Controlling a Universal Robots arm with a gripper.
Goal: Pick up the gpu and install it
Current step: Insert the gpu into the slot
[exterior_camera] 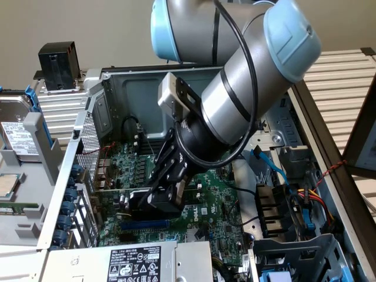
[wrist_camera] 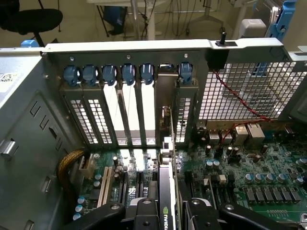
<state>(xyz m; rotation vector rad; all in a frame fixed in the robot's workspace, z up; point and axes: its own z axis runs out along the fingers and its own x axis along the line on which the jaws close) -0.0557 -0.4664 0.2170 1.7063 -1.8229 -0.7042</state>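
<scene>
Wrist view, gpu (wrist_camera: 165,211) between jaws (gripped)

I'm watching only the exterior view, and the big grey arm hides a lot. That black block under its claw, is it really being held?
Observer: Yes. In the wrist view the gripper has a finger on each side of the gpu, which sits edge-on between them.
Operator: Where is its far end pointing?
Observer: Its metal bracket faces the perforated slot covers on the case's rear wall.
Operator: Does anything mark its place there?
Observer: Blue clips top those covers, and there is a gap in that row straight ahead of the gpu.
</scene>
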